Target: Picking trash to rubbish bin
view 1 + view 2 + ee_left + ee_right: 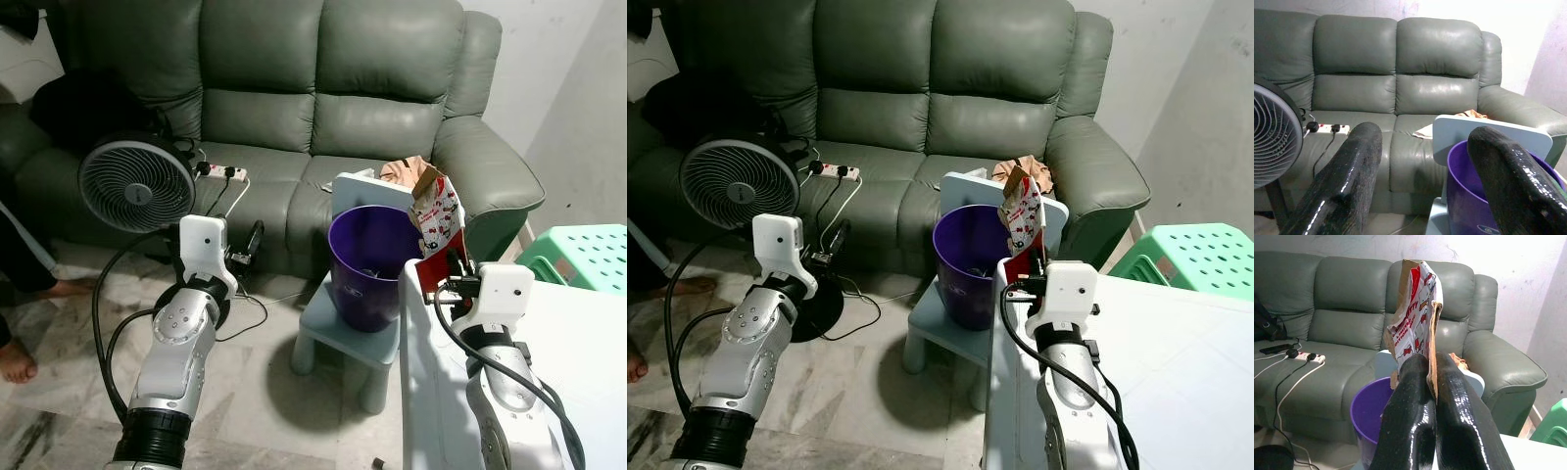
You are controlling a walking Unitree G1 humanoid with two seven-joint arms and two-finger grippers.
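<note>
A purple bin [371, 264] stands on a small pale blue chair [345, 328] in front of the grey sofa [294, 98]. My right gripper [453, 257] is shut on a flattened red and white printed carton [437, 217], holding it upright just above the bin's right rim. In the right wrist view the carton [1418, 318] rises from between the fingers [1415, 416], with the bin [1371, 418] below. My left gripper [1422, 161] is open and holds nothing, raised to the left of the bin [1488, 196].
A standing fan [137, 184] with trailing cables is on the left, and a power strip [223, 173] lies on the sofa seat. A white table [558, 362] is under my right arm. A green stool [583, 257] stands far right. A person's feet [18, 357] are at the left edge.
</note>
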